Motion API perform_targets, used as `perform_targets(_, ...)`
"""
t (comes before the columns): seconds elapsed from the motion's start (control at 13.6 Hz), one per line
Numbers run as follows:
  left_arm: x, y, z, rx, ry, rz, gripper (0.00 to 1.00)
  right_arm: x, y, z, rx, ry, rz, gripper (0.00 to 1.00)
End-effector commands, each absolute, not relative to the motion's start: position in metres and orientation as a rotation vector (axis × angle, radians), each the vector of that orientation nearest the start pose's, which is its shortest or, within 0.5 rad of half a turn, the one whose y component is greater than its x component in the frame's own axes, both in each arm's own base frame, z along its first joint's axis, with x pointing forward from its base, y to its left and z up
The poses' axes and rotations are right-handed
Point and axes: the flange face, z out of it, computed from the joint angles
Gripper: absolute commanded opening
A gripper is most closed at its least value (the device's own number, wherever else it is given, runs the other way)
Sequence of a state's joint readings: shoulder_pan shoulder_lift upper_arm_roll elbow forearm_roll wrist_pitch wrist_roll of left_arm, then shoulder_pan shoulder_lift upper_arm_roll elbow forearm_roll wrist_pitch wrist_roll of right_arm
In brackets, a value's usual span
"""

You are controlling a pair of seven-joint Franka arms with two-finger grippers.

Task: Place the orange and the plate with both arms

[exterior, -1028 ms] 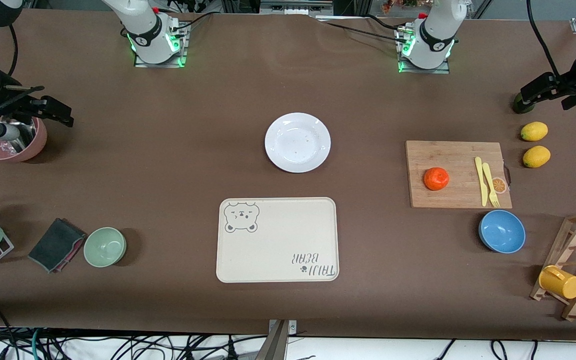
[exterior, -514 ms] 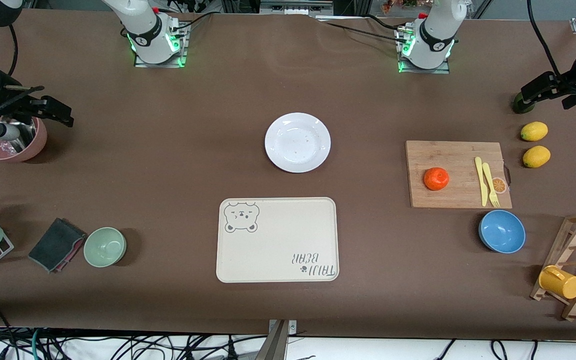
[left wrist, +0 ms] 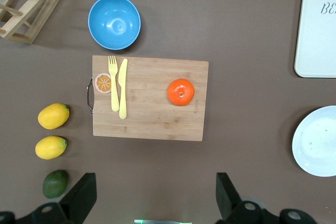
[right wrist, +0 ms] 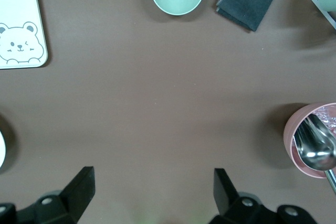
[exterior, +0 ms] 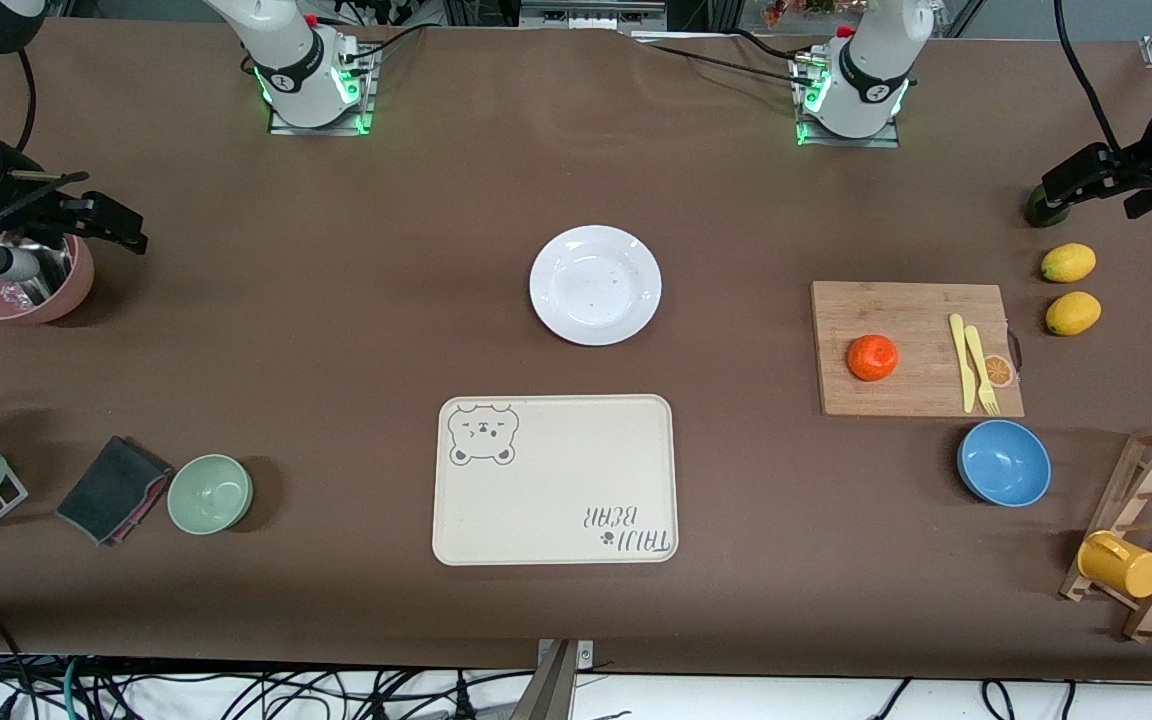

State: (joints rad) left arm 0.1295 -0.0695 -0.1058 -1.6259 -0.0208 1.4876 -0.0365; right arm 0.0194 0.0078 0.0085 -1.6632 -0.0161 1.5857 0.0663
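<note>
Cream plastic lies nearest the front camera: the bear-printed tray (exterior: 555, 480) sits by the middle of the counter's front edge, bare, and by its central spot it looks like the place meant to receive both task items, though that is a judgement. A green bowl (exterior: 210, 493) and a folded dark cloth (exterior: 114, 489) lie near the front edge toward the right arm's end; a blue bowl (exterior: 1004, 463) and a wooden rack (exterior: 1151, 530) with a yellow cup (exterior: 1120, 565) lie near the front corner at the left arm's end.

Farther from the camera, the orange (exterior: 873, 357) rests on a wooden cutting board (exterior: 911, 310) toward the left arm's end, well apart from the yellow knife and fork (exterior: 973, 362) on the same board, so fingers could close round it freely. The plate (exterior: 595, 285) lies flat at the counter's centre, just farther than the tray and untouched. Two lemons (exterior: 1069, 263) lie near the end edge beside the board.

The left gripper (left wrist: 152, 203) hovers high by that end edge, above an avocado (left wrist: 55, 183), fingers spread wide and holding nothing. The right gripper (right wrist: 152, 195) hangs by the end edge at the right arm's end, over a pink bowl (exterior: 21, 285) holding a metal spoon, likewise spread and empty. Neither item has been picked up yet.
</note>
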Motion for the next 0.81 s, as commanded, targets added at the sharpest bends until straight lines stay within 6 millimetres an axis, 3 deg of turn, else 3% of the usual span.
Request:
perform_targets(0.0,0.525,0.009,0.635,-3.132,-0.099,0.114,1.00,0.554,0.017,0.575,-3.139,0.041,0.135,1.00)
perform_targets(0.73,0.526,0.007,0.635,-3.131,-0.092,0.109,1.00,0.561,0.049,0.565,-3.122,-0.038,0.122,1.00)
